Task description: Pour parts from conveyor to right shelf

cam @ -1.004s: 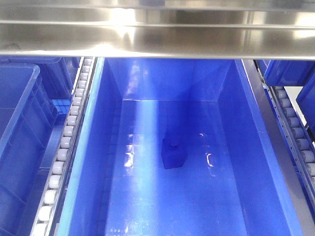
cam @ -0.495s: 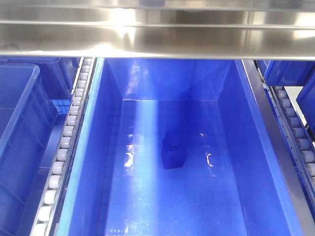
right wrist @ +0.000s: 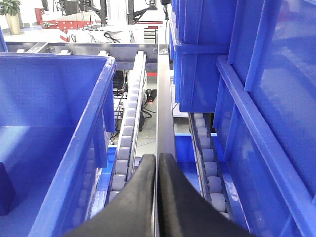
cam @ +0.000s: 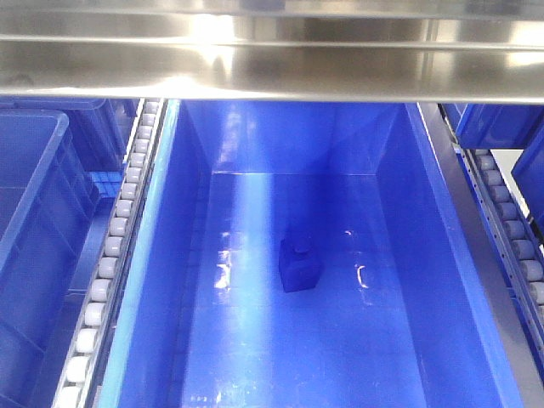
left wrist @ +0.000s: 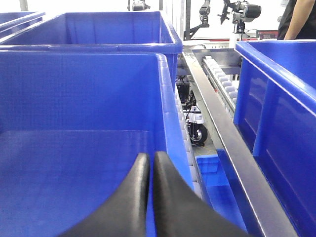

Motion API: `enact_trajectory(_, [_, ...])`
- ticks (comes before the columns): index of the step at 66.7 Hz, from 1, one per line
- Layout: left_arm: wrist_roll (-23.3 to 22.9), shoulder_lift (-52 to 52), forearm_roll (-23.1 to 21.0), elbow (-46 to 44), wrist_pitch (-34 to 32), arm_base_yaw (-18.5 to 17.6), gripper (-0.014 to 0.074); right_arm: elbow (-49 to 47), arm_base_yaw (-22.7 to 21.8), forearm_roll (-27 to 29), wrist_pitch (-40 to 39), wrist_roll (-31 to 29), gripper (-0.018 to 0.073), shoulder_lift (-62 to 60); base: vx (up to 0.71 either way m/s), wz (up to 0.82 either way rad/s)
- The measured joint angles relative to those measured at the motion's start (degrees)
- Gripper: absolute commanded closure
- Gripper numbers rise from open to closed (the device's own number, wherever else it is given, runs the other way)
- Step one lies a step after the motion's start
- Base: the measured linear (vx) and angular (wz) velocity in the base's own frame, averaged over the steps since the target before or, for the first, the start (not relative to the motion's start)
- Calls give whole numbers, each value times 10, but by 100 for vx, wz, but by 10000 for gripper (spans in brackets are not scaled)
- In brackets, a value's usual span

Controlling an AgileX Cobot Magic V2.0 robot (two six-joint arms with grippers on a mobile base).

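One small blue part (cam: 299, 265) lies on the floor of the big blue bin (cam: 153, 280) in the middle of the front view, a little below centre of the frame, its stud uppermost, standing clear of every wall. That bin sits on the right shelf (cam: 272, 72), whose steel crossbar runs across the top of the frame, with white rollers (cam: 110, 246) down the left side and a second row at the right edge.

In the right wrist view a dark blue corner (right wrist: 6, 190) shows at the lower left edge, inside the bin (right wrist: 74, 148) on that side; it may be the same part, though too little shows to be sure. If so, the part lies left of and below the right gripper (right wrist: 157, 160), which hangs over the roller rail (right wrist: 126, 148) just outside the bin's wall, fingers pressed together and holding nothing.

Low in its own frame, the left gripper (left wrist: 149, 159) is likewise closed and empty, over the inner edge of a bin (left wrist: 74, 98) whose visible floor is bare. The part looks already delivered, so I judge the pour done; the conveyor is in no view.
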Motion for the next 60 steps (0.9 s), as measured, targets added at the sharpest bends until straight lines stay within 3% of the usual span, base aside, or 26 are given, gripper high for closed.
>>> enact_trajectory(43, [0, 0, 0, 0, 0, 0, 603, 0, -4, -2, -1, -9, 568, 0, 0, 0])
enact_trajectory(49, [0, 0, 0, 0, 0, 0, 603, 4, -26, 32, -14, -58, 568, 0, 0, 0])
enact_trajectory(60, [0, 0, 0, 0, 0, 0, 603, 56, -91, 197, -75, -243, 568, -8, 0, 0])
